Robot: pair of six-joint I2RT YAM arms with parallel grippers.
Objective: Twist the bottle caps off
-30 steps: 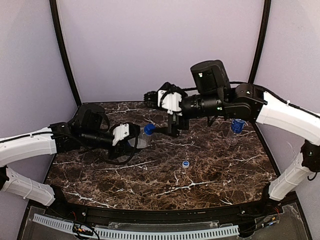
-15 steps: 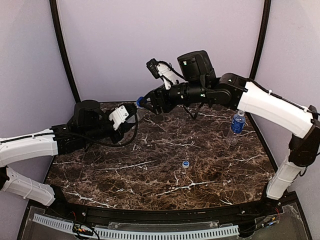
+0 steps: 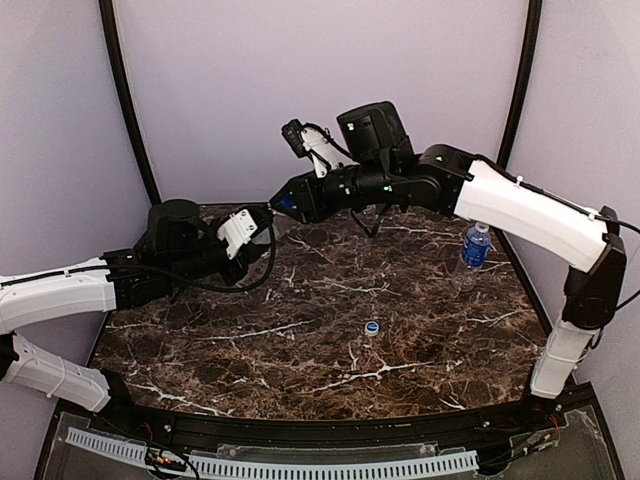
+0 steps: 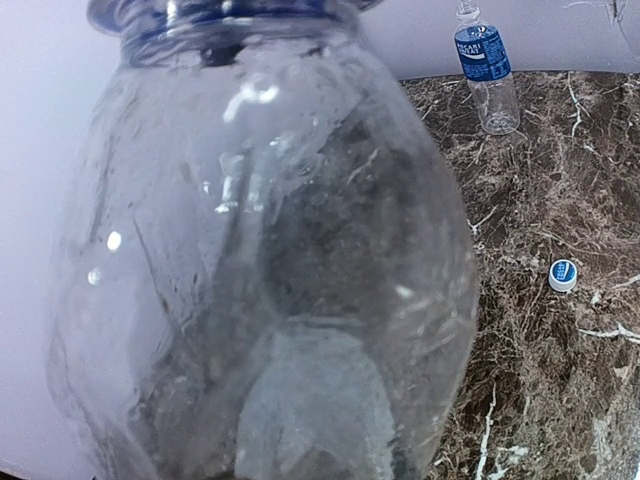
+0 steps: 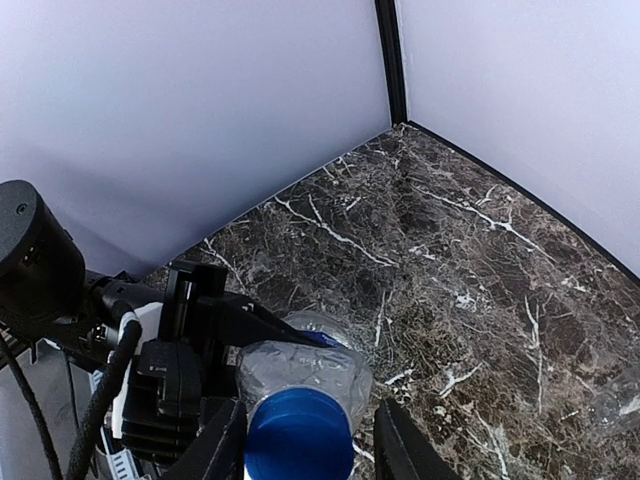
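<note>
Within the last second the left gripper (image 3: 252,226) lifts the unlabelled bottle (image 4: 270,250) from low over the surface (image 3: 330,300) to the upper middle of the overhead frame, close before the back wall. The right gripper (image 5: 312,448) moves from beside the neck to directly over it. Its jaws, wide apart one second ago, are now much narrower and stand on both sides of the dark blue cap (image 5: 298,436). In the right wrist view the left-hand finger seems to be at the rim, while a thin dark gap seems to remain on the other side, so I cannot tell if they pinch the cap already. The left jaws are closed tightly on the bottle body and hold it in the air, tilted, with the neck pointing to the right arm. For the task I judge this as the setting of the grip: the cap is on, and the twisting is not yet begun. The bottle is clear, thin and rather crumpled (it probably yields under pressure), and the cap is large against it. One loose cap (image 3: 371,327) lies alone at the centre of the surface, and the water bottle (image 3: 476,247) stands upright at the right.
</note>
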